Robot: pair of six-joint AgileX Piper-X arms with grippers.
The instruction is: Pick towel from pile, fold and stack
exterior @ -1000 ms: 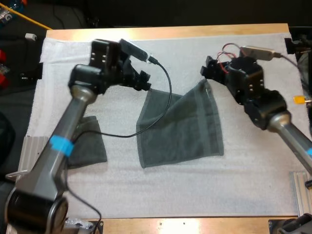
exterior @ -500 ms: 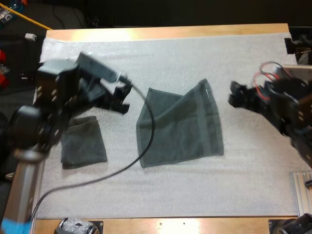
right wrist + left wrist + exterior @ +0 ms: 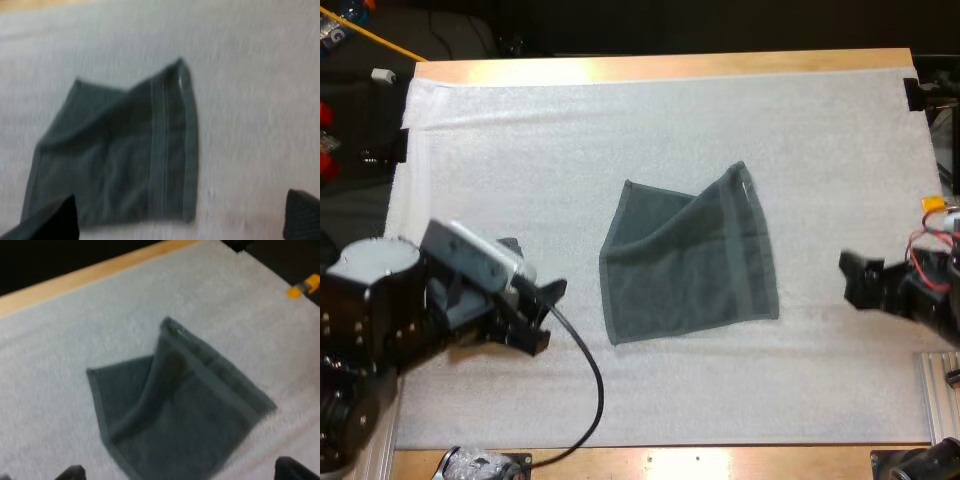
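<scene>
A dark grey-green towel (image 3: pixel 690 262) lies loosely folded in the middle of the white mat (image 3: pixel 650 130), one flap laid over the other. My left gripper (image 3: pixel 544 316) hangs open to the towel's left, clear of it. Off the towel's right edge my right gripper (image 3: pixel 852 282) is open too, with bare mat between them. In the left wrist view the towel (image 3: pixel 180 405) lies ahead of the left gripper (image 3: pixel 180 472), whose fingertips (image 3: pixel 70 473) stand wide apart. The right wrist view has the towel (image 3: pixel 120 155) in front of the right gripper (image 3: pixel 175 220), with nothing held.
The wooden table edge (image 3: pixel 670 66) runs along the far side. A metal rail (image 3: pixel 940 392) stands at the near right corner. Small loose items (image 3: pixel 382 74) lie off the table's far left. Bare mat surrounds the towel.
Both arms have drawn back toward the near side, away from the towel's upper corners. The towel has stayed put. My left arm now covers the small folded towel at the left.
</scene>
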